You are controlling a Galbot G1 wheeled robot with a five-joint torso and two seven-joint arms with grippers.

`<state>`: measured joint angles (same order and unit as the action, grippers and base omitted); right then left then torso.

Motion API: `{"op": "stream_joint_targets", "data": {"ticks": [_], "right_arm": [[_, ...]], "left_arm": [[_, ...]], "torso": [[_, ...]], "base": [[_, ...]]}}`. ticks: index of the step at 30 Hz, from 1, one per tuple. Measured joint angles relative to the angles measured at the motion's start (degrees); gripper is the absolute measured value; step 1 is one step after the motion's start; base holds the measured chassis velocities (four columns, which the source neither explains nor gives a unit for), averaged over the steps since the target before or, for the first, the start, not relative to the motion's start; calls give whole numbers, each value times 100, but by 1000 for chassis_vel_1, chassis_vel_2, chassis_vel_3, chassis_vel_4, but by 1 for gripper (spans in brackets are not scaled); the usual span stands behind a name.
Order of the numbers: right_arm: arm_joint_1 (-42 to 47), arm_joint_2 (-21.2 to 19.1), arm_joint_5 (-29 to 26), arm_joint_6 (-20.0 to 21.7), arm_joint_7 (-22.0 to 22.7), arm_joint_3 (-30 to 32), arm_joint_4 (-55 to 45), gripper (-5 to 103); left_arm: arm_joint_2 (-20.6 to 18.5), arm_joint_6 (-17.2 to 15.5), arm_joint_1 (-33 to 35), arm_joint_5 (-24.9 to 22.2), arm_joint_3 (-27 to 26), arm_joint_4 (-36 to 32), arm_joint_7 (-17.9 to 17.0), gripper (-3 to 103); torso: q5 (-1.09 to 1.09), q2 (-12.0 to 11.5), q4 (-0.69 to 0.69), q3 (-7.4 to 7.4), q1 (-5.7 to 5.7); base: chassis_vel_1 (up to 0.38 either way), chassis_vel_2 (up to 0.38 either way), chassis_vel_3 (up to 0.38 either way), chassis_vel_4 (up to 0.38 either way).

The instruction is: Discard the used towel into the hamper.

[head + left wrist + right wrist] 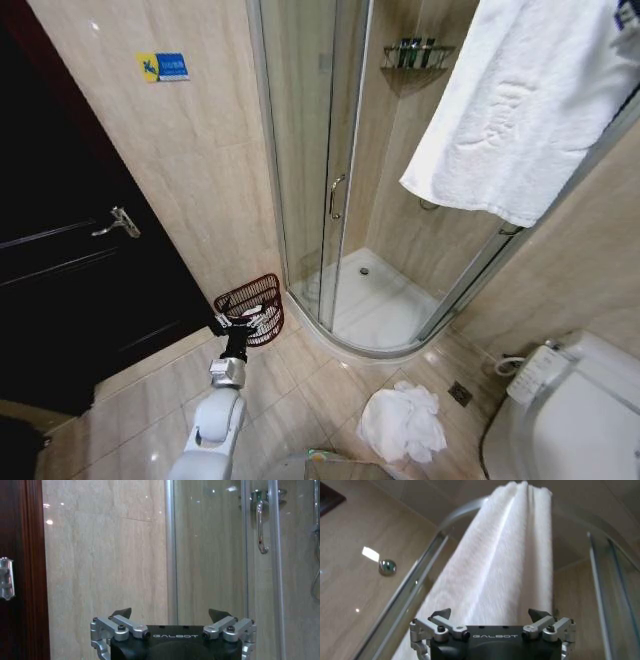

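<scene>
A white towel [520, 110] hangs over the shower enclosure's top rail at the upper right. In the right wrist view my right gripper [490, 613] is open just in front of this hanging towel [505, 555], with nothing between its fingers. A second white towel [402, 423] lies crumpled on the floor tiles near the toilet. The hamper [255, 292], a small reddish-brown wire basket, stands against the wall beside the shower. My left gripper [240, 322] is held level, high above the floor. It is open and empty [170, 613], facing the wall and the shower glass.
A curved glass shower enclosure [330, 200] with a door handle fills the middle. A dark wooden door [60, 240] with a lever handle is on the left. A white toilet [570, 410] stands at the lower right, with a floor drain [460, 393] beside it.
</scene>
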<state>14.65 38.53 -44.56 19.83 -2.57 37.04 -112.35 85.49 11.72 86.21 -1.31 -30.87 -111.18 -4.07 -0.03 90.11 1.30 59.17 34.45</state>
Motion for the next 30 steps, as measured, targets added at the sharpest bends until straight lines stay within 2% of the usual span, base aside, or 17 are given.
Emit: {"op": "stream_joint_targets", "data": {"ticks": [6, 8, 13, 19, 27, 29, 30], "right_arm": [[-904, 167, 166, 58, 208, -578, 314, 100], [-1318, 323, 283, 131, 470, -814, 452, 100], [-1946, 648, 441, 212, 779, -1204, 734, 100], [-2515, 978, 657, 197, 706, -1597, 1241, 100], [-2848, 928, 692, 221, 686, -1805, 1565, 102], [-2882, 829, 617, 219, 678, -1840, 1601, 94], [-2882, 829, 617, 219, 678, -1840, 1601, 94]], "left_arm": [[1, 13, 37, 1, -48, -17, -2, 100], [1, 30, 50, 5, -58, -17, -3, 100], [-19, 33, 40, 6, -58, -17, -5, 100], [0, 39, 24, -5, -105, -15, -16, 100], [-11, 118, 56, -36, -152, 58, -27, 100], [-13, 144, 41, -41, -153, 96, -28, 100], [-13, 144, 41, -41, -153, 96, -28, 100]], "torso": [[3, -1, 0, 0, 0], [2, -1, -1, -1, -1], [1, -1, -2, -1, -1], [2, -2, 0, -1, -1], [2, -3, -1, -1, -1], [3, -2, -2, -2, -2], [3, -2, -2, -2, -2]], "base": [[0, 0, 0, 0], [0, 0, 0, 0], [0, 0, 0, 0], [0, 0, 0, 0], [0, 0, 0, 0], [0, 0, 0, 0], [0, 0, 0, 0]]}}
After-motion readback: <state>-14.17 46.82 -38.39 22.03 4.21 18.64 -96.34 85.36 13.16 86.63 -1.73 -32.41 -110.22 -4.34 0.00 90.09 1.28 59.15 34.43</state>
